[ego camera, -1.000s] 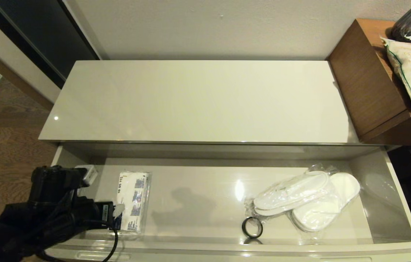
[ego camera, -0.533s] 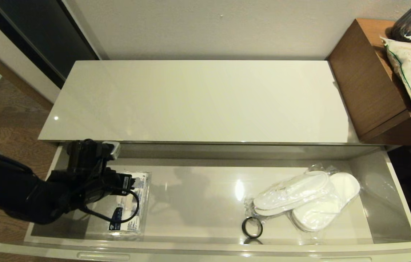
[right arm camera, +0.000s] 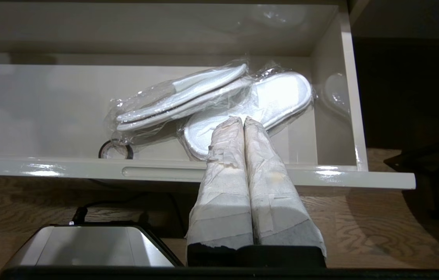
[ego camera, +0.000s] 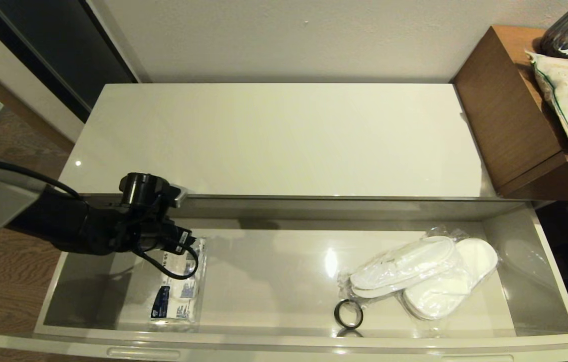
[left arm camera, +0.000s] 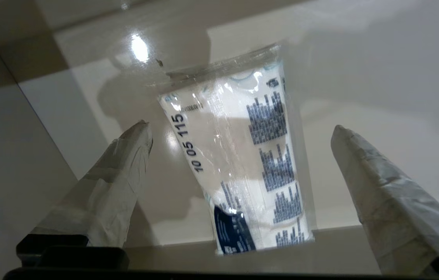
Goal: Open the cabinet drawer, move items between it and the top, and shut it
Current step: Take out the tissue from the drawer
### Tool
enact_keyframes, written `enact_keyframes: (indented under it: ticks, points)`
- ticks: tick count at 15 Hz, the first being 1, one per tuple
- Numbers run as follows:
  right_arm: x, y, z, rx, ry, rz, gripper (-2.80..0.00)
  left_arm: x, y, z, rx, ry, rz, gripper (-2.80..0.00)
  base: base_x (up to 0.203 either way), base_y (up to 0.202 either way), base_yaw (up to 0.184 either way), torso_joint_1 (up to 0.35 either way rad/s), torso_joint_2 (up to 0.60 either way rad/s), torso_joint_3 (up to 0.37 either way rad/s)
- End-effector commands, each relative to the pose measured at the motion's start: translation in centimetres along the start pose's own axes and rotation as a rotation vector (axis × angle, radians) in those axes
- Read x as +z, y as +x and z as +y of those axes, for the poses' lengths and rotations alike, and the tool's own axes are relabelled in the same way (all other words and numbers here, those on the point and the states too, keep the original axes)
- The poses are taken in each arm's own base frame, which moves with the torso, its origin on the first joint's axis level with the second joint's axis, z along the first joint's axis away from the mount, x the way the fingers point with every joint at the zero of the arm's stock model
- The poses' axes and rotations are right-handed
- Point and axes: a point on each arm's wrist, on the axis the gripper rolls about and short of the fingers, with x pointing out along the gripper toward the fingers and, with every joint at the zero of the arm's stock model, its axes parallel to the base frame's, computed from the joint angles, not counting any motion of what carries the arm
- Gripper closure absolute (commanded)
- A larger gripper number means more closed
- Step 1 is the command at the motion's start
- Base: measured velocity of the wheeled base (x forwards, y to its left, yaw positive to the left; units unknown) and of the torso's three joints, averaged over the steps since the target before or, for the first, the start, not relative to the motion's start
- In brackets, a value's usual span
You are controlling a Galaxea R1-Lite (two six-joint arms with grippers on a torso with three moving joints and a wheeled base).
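Two ways of going wrong from here, judging by the approach. First, pinching only the crinkly clear film of the tissue pack instead of its body, by closing across the loose, slick wrapper and so letting the pack slide out on the lift. Second, scraping a fingertip along the glossy floor of the cabinet drawer, or knocking the near side wall at the left of the head frame, by descending too steeply inside so shallow a box.

Left gripper: reaching in over the back left part of the drawer, jaws standing about as wide as possible, straddling the far end of the pack with a taped finger to either side. Holding nothing; probably touching nothing, though the gap between fingertips and floor is hard to judge in the wrist view.

Right gripper: parking outside the drawer front, jaws pressing shut against each other, gripping nothing, pointing toward the slippers.

Drawer standing fully pulled out across the lower half of the head frame. Tissue pack lying flat at lower left; bagged slippers lying at lower right, with a small black ring just beside them. Nothing yet resting on the top, filling the frame's centre.
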Motion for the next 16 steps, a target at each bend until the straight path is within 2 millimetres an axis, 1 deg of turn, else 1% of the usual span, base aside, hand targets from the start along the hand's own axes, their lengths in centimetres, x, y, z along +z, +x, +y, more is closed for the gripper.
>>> enact_keyframes:
  ticks: [1, 2, 4, 6, 8, 9, 10, 12, 13, 14, 16]
  points:
    - [0.0, 0.0, 0.0, 0.001, 0.0, 0.001, 0.0, 0.5, -1.1, -0.1, -0.015, 0.013, 0.034, -2.8, 0.0, 0.0, 0.0, 0.0, 0.0, 0.0]
    - [0.0, 0.0, 0.0, 0.001, 0.0, 0.001, 0.0, 0.3, -1.3, -0.2, -0.019, 0.01, 0.074, -2.8, 0.0, 0.0, 0.0, 0.0, 0.0, 0.0]
    - [0.0, 0.0, 0.0, 0.001, 0.0, 0.001, 0.0, 0.0, -1.3, -0.2, -0.002, -0.03, 0.09, -2.8, 0.0, 0.0, 0.0, 0.0, 0.0, 0.0]
    - [0.0, 0.0, 0.0, 0.001, 0.0, 0.001, 0.0, 0.3, -1.5, 0.0, 0.08, -0.039, 0.086, -2.8, 0.0, 0.0, 0.0, 0.0, 0.0, 0.0]
    - [0.0, 0.0, 0.0, 0.001, 0.0, 0.001, 0.0, 0.9, -2.3, -1.0, 0.116, -0.031, 0.039, -2.8, 0.0, 0.0, 0.0, 0.0, 0.0, 0.0]
    - [0.0, 0.0, 0.0, 0.001, 0.0, 0.001, 0.0, 0.7, -2.6, -1.2, 0.118, -0.035, 0.037, -2.8, 0.0, 0.0, 0.0, 0.0, 0.0, 0.0]
    - [0.0, 0.0, 0.0, 0.001, 0.0, 0.001, 0.0, 0.1, -3.1, -1.6, 0.111, -0.036, 0.048, -2.8, 0.0, 0.0, 0.0, 0.0, 0.0, 0.0]
    - [0.0, 0.0, 0.0, 0.001, 0.0, 0.001, 0.0, -0.4, -5.2, -1.9, 0.106, -0.034, 0.034, -2.8, 0.0, 0.0, 0.0, 0.0, 0.0, 0.0]
    - [0.0, 0.0, 0.0, 0.001, 0.0, 0.001, 0.0, -1.1, -6.0, -2.2, 0.104, -0.025, 0.044, -2.8, 0.0, 0.0, 0.0, 0.0, 0.0, 0.0]
    - [0.0, 0.0, 0.0, 0.001, 0.0, 0.001, 0.0, -2.2, -6.5, -2.6, 0.099, -0.013, 0.069, -2.8, 0.0, 0.0, 0.0, 0.0, 0.0, 0.0]
    - [0.0, 0.0, 0.0, 0.001, 0.0, 0.001, 0.0, -4.3, -6.8, -3.3, 0.097, -0.023, 0.124, -2.8, 0.0, 0.0, 0.0, 0.0, 0.0, 0.0]
